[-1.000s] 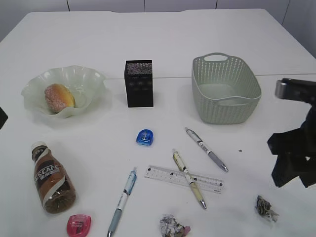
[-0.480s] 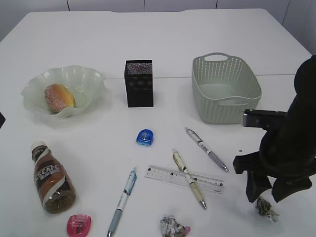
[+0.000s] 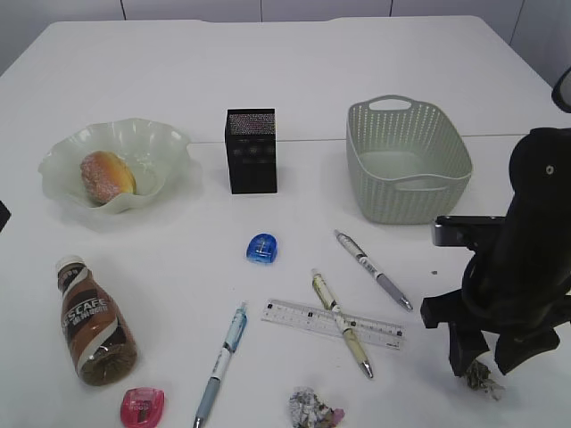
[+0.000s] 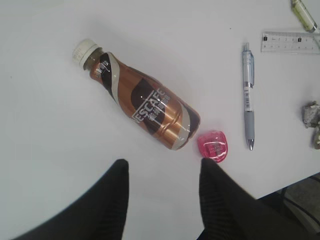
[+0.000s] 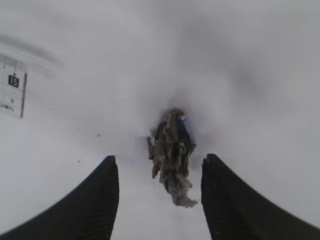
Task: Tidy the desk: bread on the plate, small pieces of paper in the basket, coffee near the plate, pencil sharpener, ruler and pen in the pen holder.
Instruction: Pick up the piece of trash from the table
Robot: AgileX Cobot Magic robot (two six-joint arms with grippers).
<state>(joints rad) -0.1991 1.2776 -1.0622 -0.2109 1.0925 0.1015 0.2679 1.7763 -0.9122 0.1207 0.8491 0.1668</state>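
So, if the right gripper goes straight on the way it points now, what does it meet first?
Most likely the crumpled paper, which lies on the table between the open fingers of the right gripper. Depth is unclear, so contact is not sure.

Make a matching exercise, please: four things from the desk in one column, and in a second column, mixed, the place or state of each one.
1. bread
2. coffee bottle
3. crumpled paper
4. basket

a. between the open right gripper's fingers
b. standing with nothing inside
c. in the wavy plate
d. lying on its side near the pink sharpener

Pairs: 1-c, 2-d, 3-a, 4-b
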